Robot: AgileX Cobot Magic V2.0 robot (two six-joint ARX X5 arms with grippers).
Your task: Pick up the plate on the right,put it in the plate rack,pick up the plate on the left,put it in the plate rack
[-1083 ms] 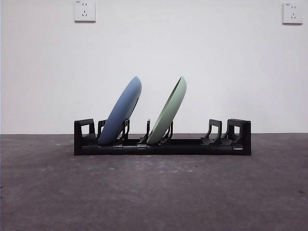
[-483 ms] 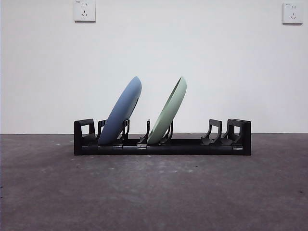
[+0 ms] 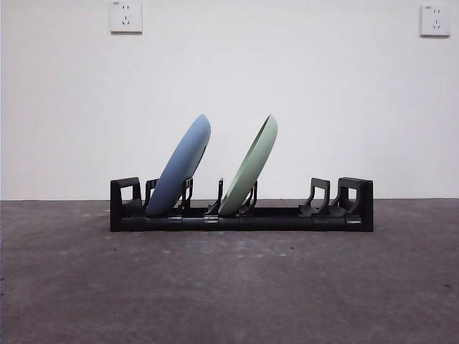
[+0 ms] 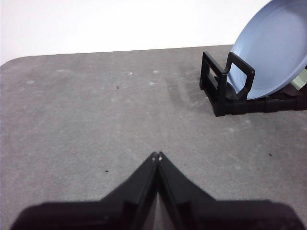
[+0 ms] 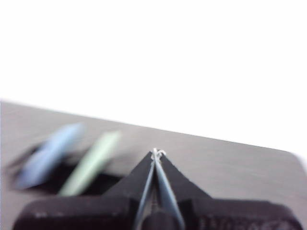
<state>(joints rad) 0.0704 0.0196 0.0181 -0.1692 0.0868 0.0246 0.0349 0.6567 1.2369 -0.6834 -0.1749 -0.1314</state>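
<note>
Two wall sockets (image 3: 126, 16) sit high on a plain white wall (image 3: 229, 79) behind a grey, scuffed table (image 3: 229, 287). On the table stands the plate rack (image 3: 242, 215), long, low and black. It holds a blue plate (image 3: 183, 168) near its left end and a green plate (image 3: 251, 168) just right of it, both leaning the same way; the slots at the right end hold nothing. The left gripper (image 4: 157, 155) hangs above bare table well apart from the rack's end, jaws pressed together on nothing. The right gripper (image 5: 156, 153) is likewise closed and empty, its view blurred.
</note>
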